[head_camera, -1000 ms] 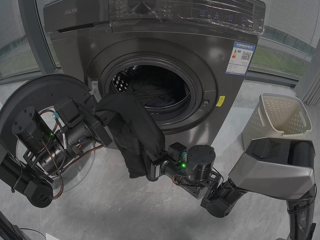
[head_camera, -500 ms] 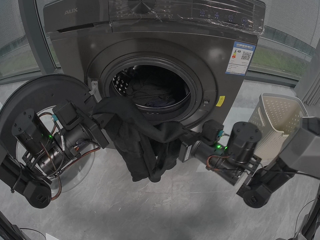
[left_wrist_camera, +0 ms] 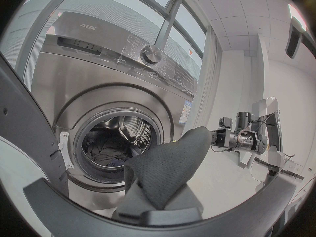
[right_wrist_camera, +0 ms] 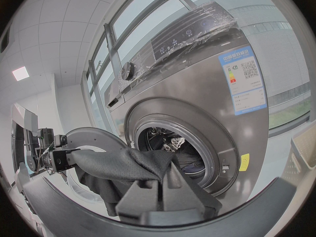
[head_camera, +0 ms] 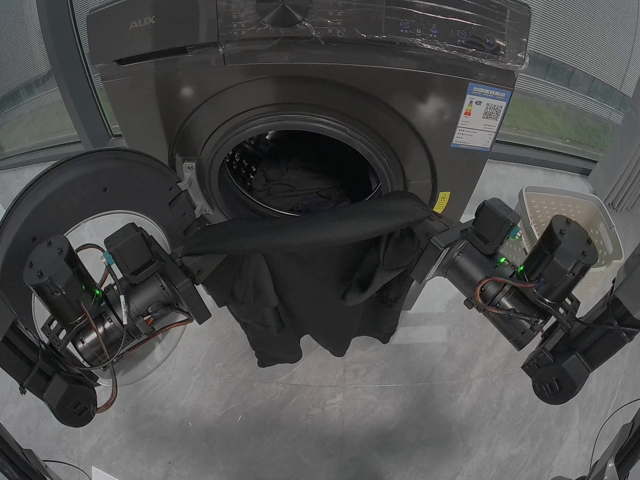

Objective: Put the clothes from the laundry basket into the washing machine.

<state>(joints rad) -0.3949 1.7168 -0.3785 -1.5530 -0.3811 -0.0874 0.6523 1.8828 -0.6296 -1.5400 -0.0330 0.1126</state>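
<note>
Hanging before blue-labelled washing machine point(head_camera: 167, 101), black garment point(head_camera: 307, 235) clamped by left end effector point(head_camera: 192, 251) and right end effector point(head_camera: 427, 231).

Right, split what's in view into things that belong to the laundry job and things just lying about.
Job: black garment, stretched between left hand and right hand; washing machine with open door; clothes in its drum; laundry basket.
Just there: label sticker on the machine; window behind; floor.
</note>
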